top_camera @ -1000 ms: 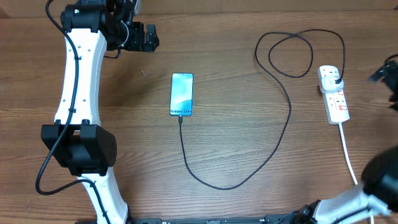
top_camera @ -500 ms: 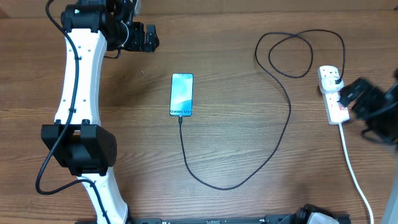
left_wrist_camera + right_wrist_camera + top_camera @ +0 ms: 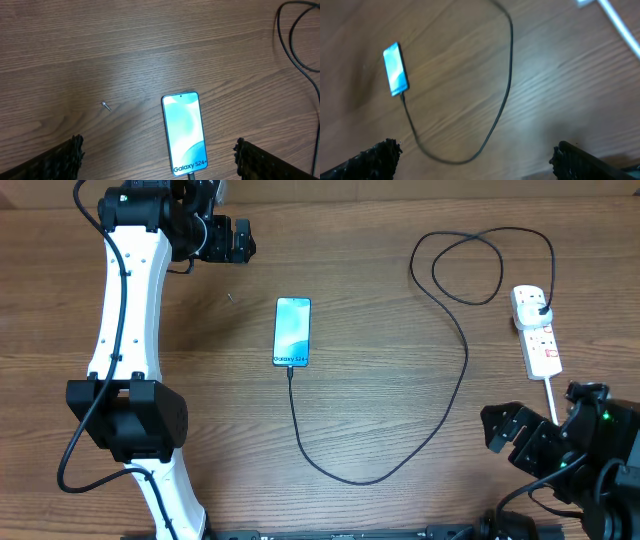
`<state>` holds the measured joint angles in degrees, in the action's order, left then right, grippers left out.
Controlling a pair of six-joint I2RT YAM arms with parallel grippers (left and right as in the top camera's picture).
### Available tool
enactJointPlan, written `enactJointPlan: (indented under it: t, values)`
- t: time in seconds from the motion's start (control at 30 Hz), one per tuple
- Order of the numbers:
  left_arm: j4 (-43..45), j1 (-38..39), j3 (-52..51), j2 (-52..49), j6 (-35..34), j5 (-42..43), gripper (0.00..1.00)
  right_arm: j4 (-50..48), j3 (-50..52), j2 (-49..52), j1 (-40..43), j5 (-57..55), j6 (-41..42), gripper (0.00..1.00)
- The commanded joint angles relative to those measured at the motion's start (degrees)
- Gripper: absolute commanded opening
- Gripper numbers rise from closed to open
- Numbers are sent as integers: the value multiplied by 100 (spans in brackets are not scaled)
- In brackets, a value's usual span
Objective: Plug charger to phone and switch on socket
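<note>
Far left at the back, the left gripper [image 3: 238,240] hangs over the table [image 3: 380,240], jaws spread wide, nothing between them. Centre-left, the phone [image 3: 292,332] lies flat, screen lit, the charger [image 3: 465,365] meeting its bottom edge. That black cable sweeps down, round and up, loops, and its plug sits in the socket [image 3: 540,340] at the far right. Below the socket, right gripper [image 3: 515,438] hovers over the white cord [image 3: 553,395], jaws wide, empty.
</note>
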<state>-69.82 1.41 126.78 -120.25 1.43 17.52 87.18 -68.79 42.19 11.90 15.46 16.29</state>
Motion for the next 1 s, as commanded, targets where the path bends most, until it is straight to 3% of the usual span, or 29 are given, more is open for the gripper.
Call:
enactJointPlan:
  t: [0.0, 0.43, 0.97]
  values:
    - [-2, 20, -31, -39, -35, -13, 100, 37, 33, -9, -44, 262, 22, 100]
    - [-2, 20, -31, -39, -35, -13, 100, 42, 33, -9, -44, 92, -26, 100]
    - [-2, 20, -31, -39, -35, -13, 100, -299, 42, -243, -44, 468, -741, 100]
